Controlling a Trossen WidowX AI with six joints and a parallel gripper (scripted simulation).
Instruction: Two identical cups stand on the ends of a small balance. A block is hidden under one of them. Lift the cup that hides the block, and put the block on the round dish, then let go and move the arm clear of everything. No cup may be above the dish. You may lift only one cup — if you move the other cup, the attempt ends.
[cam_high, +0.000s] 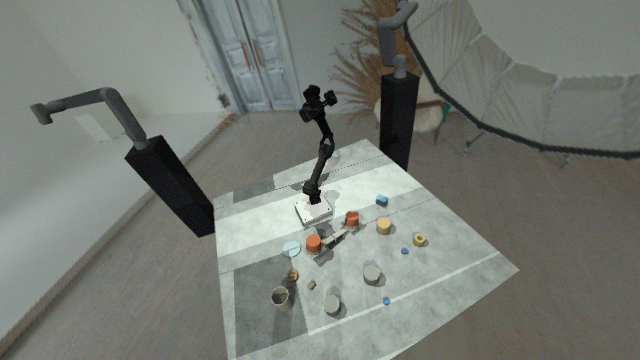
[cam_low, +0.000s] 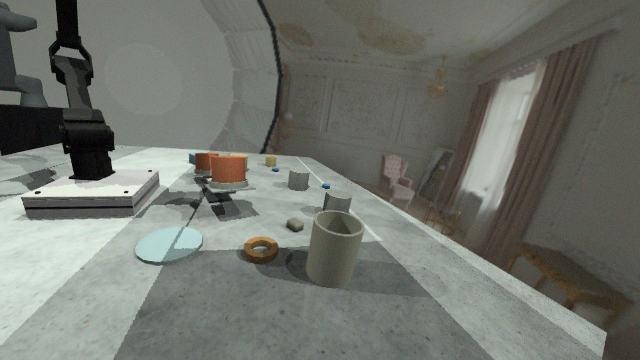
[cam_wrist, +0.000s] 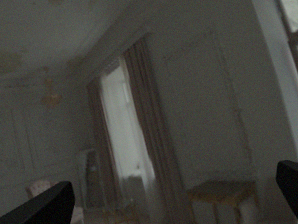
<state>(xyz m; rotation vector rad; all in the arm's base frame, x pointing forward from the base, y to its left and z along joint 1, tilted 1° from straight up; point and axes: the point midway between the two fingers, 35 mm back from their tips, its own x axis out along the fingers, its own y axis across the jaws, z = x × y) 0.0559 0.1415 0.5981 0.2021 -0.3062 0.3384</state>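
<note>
Two orange-red cups stand on the balance (cam_high: 336, 237) (cam_low: 216, 193). One cup (cam_high: 313, 243) (cam_low: 229, 169) is at the end nearer the dish; the other cup (cam_high: 352, 218) (cam_low: 202, 162) is at the far end. The near end shows a wide shadow beneath it and looks higher than the far end; the tilt is small in the views. No block shows under either cup. The pale blue round dish (cam_high: 291, 248) (cam_low: 169, 244) lies flat, with nothing on it. My gripper (cam_high: 318, 106) (cam_wrist: 176, 182) is open and empty, high above the arm's base and away from the cups.
A tall beige cup (cam_high: 282, 299) (cam_low: 334, 250) and an orange ring (cam_high: 287, 276) (cam_low: 261, 257) stand near the dish. Grey cylinders (cam_high: 371, 274) (cam_high: 332, 305), a tan cylinder (cam_high: 383, 226), a yellow ring (cam_high: 419, 243), a blue block (cam_high: 382, 200) and small pieces lie around the balance.
</note>
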